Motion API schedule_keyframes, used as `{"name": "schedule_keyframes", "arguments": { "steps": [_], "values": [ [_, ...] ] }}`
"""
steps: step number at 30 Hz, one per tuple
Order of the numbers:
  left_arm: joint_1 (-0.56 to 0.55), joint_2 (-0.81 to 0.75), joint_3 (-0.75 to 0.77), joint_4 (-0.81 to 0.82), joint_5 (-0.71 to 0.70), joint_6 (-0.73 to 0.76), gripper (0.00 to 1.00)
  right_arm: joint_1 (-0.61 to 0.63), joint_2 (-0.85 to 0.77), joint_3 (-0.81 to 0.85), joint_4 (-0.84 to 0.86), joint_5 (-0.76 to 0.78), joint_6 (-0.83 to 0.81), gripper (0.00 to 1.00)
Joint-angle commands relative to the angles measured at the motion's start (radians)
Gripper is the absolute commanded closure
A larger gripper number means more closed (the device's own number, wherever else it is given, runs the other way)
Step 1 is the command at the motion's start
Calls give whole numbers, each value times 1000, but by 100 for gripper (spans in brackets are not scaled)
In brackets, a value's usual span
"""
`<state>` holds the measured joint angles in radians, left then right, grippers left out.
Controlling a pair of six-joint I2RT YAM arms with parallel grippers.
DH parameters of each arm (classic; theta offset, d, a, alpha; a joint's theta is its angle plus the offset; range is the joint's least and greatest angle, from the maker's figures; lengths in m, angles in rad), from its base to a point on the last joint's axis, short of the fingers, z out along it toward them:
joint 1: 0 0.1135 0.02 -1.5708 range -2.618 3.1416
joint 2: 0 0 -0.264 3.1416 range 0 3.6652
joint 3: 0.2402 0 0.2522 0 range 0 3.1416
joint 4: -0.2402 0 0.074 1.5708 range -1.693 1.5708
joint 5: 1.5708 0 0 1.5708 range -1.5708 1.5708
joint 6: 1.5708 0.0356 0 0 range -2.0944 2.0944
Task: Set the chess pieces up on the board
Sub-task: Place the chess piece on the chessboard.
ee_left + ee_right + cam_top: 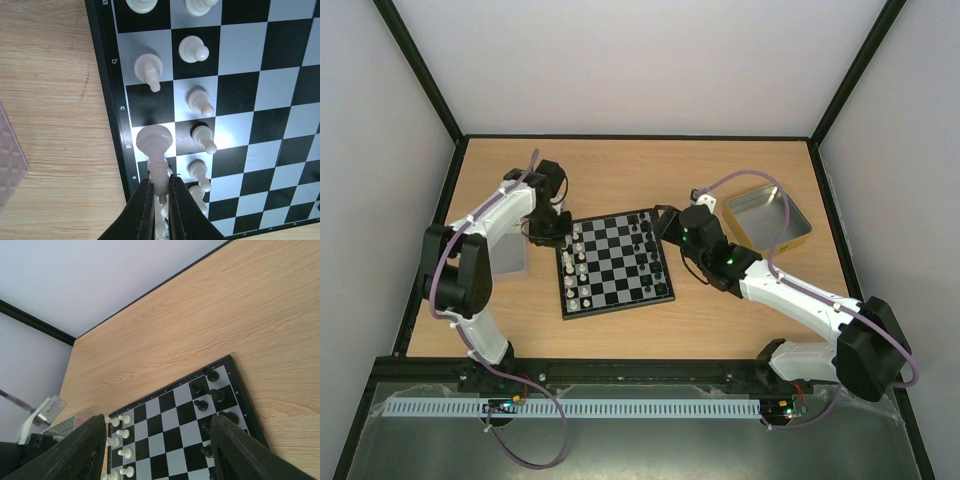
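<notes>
Board point(620, 265): mid-table, with white chess pieces point(200, 102) along its 9 o'clock edge and black ones at 3 o'clock.
Right gripper point(157, 450): spread wide, empty.
Left gripper point(160, 182): clamped on tall white piece point(156, 142) by the d mark.
Do: lower it straight and release once seated; base contact is unclear.

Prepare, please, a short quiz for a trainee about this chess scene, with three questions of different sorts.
1. True or false: the right gripper is clamping a black piece.
2. What does the left gripper hold? A) a cream-white piece B) a black piece C) nothing
3. Fill in: in the top view, the open tin lies on the ___ arm's side of the board.

Key: 1 false, its fingers are spread with nothing between them; 2 A; 3 right.
</notes>
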<state>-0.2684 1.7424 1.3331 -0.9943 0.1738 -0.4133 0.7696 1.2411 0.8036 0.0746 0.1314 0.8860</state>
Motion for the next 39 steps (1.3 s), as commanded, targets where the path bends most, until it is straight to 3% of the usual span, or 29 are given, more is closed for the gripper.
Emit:
{"name": "schedule_keyframes", "arguments": {
  "steps": [1, 25, 39],
  "values": [
    [13, 43, 41, -35, 23, 35, 97, -4, -25, -13, -7, 42, -12, 43],
    [16, 161, 92, -50, 13, 84, 92, -4, -43, -43, 16, 51, 1, 43],
    [16, 171, 111, -50, -11, 80, 81, -3, -48, -43, 16, 50, 4, 43]
  ]
}}
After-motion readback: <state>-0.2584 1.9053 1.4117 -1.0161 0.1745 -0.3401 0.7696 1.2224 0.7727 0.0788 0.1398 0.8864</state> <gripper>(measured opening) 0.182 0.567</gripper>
